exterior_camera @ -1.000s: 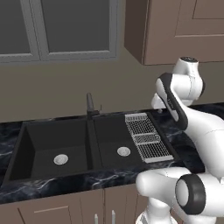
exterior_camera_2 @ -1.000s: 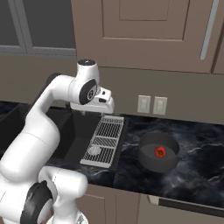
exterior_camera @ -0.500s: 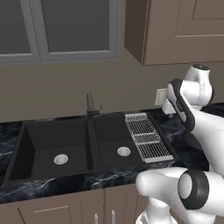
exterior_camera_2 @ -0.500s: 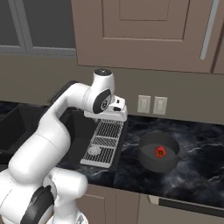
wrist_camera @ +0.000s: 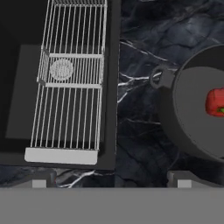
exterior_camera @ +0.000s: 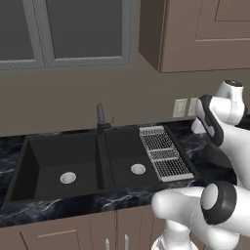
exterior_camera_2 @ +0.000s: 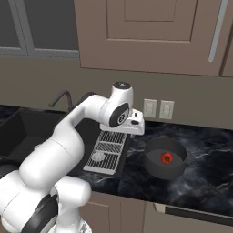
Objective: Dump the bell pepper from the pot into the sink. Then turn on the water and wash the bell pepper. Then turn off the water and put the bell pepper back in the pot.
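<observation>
The bell pepper lies inside the pot, which stands on the dark marbled counter to the right of the sink. A wire rack spans the sink's right edge. The end effector hovers between rack and pot, fingers apart, holding nothing.

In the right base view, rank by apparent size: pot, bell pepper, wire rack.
1. Wire rack and pot: look close in extent, so no ranking between them.
2. Bell pepper: clearly smallest, sitting inside the pot.
</observation>
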Motion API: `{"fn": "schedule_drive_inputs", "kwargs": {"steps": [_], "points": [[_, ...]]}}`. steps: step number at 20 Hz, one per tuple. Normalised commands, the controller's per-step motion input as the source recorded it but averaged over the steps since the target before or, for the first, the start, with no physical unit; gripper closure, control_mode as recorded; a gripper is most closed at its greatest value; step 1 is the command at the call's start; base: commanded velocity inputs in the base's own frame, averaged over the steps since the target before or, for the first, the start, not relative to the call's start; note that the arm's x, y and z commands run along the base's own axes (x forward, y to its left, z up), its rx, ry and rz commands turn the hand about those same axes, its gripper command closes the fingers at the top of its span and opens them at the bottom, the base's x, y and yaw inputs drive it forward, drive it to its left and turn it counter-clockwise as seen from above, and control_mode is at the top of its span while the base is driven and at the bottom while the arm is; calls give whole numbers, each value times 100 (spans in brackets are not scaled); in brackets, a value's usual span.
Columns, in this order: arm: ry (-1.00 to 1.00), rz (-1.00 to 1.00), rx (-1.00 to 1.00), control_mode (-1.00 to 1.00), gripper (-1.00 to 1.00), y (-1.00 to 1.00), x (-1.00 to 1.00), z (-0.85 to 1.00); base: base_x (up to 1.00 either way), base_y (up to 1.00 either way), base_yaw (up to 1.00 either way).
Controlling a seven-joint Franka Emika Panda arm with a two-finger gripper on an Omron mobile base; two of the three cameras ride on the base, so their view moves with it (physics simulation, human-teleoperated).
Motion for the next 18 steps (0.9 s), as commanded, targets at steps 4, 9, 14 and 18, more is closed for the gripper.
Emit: {"fn": "schedule_drive_inputs", "kwargs": {"steps": [4, 9, 14, 18], "points": [[4, 0, 0, -100, -100, -33, 8, -23, 0, 0, 0], [1, 0, 0, -100, -100, -21, 7, -16, 0, 0, 0], [0, 0, 0, -100, -100, -17, 9, -12, 0, 0, 0], [0, 0, 0, -100, -100, -5, 15, -15, 0, 0, 0]]}}
